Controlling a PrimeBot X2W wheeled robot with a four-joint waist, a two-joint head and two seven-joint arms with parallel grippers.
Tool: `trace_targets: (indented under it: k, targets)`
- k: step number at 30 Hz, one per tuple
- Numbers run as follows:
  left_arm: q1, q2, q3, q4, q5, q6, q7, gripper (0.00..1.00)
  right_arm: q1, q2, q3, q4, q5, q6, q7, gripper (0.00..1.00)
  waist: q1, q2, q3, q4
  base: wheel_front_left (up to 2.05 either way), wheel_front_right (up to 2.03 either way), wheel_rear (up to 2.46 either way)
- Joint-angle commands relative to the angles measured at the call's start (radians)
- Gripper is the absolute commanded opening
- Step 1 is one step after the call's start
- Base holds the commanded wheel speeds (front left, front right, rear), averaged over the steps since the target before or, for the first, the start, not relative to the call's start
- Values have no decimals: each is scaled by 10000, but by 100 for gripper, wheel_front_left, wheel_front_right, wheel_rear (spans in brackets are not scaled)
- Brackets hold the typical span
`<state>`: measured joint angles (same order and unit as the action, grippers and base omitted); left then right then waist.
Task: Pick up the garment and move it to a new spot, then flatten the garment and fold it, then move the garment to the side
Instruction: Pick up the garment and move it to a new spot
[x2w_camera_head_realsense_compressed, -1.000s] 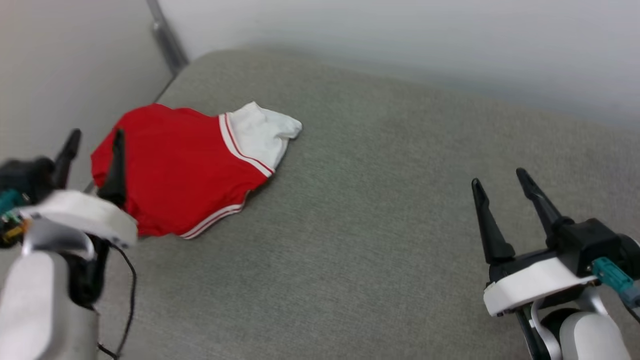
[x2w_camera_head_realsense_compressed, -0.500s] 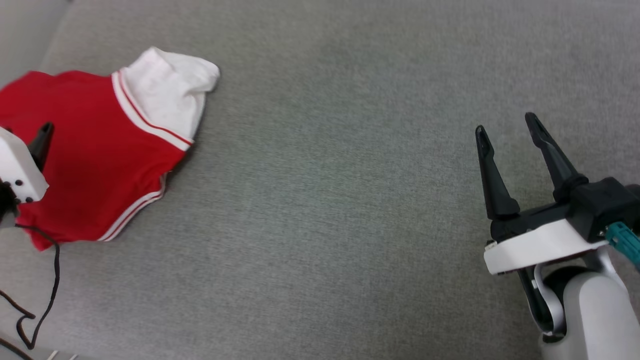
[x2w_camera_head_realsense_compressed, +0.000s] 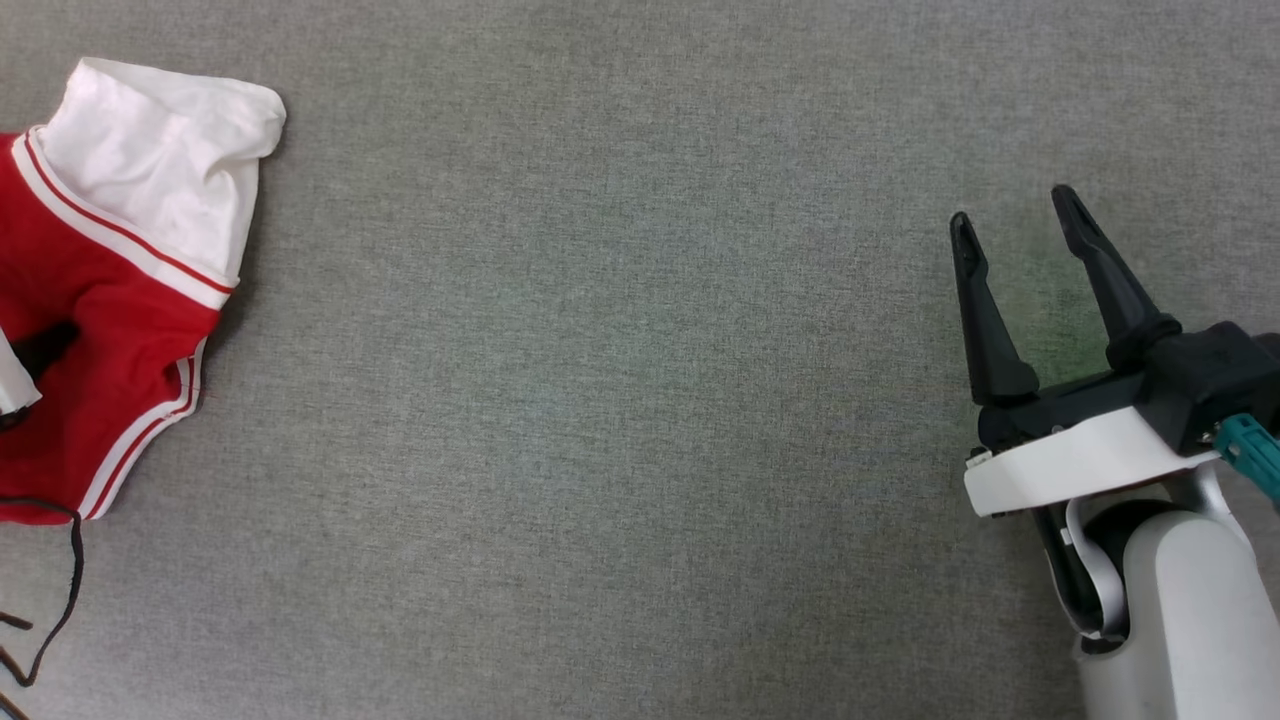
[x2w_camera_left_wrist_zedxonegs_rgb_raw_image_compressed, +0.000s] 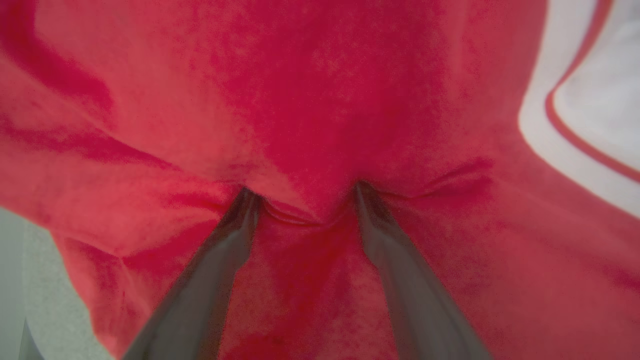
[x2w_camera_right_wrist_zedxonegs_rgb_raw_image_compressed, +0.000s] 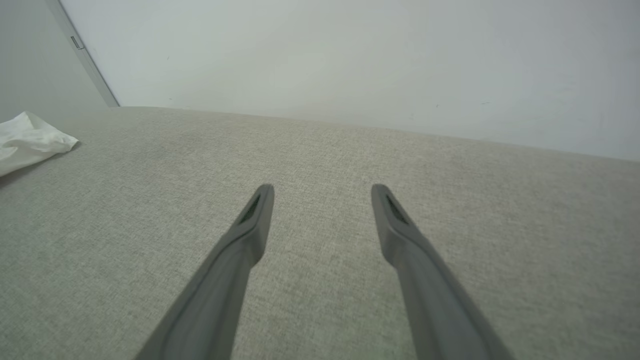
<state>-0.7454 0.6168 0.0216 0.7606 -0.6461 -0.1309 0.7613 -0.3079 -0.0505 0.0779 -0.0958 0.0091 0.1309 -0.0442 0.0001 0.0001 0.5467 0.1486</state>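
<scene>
We had a broad grey cushion (x2w_camera_head_realsense_compressed: 640, 420) before us, running right across the scene, with a pale wall (x2w_camera_right_wrist_zedxonegs_rgb_raw_image_compressed: 350, 55) behind its far edge. The garment (x2w_camera_head_realsense_compressed: 110, 300) lay bunched on the cushion at the far left. It was mostly red, and its white sleeve (x2w_camera_head_realsense_compressed: 160, 170) was rumpled on the far side; we could read no lettering on it. The right gripper (x2w_camera_head_realsense_compressed: 1013, 210) hung over bare cushion at the near right, well apart from the garment, with its two fingers spread and nothing between them. The left gripper (x2w_camera_left_wrist_zedxonegs_rgb_raw_image_compressed: 303, 192) was down on the red cloth. Its fingers were spread as well, their tips pressed into the fabric, and a small ridge of cloth had puckered up between them. We judged that it had not yet pinched that ridge. A thin black cable (x2w_camera_head_realsense_compressed: 70, 560) trailed across the cushion at the near left.

By our reading the task was barely begun. The first grasp was only being set, and the garment was neither lifted nor shifted. Carrying it to a new spot, smoothing it flat, folding it and setting it aside all remained to do.
</scene>
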Motion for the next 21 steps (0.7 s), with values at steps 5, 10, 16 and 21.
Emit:
trace_targets:
  k: [5, 10, 16, 21]
  targets:
    - [139, -403, -291, 383, 144, 2, -518, 0, -158, 3, -90, 68, -48, -3, -78, 100, -1, -1, -213, 13, 0, 0, 0]
    - [-290, -98, -246, 94, 590, 76, -2257, 0, 70, 3, -163, 197, 67, -3, -152, 100, -1, -1, -791, 94, 0, 0, 0]
    - [-629, -130, -289, -346, 1152, 230, -4552, 0, 434, 3, -355, 391, 317, -3, -315, 100, -1, -1, -1907, 158, 0, 0, 0]
    - [-825, -368, -495, -833, 1613, 335, -6158, 0, 795, 4, -538, 493, 492, -3, -378, 100, -1, -1, -2909, 39, 0, 0, 0]
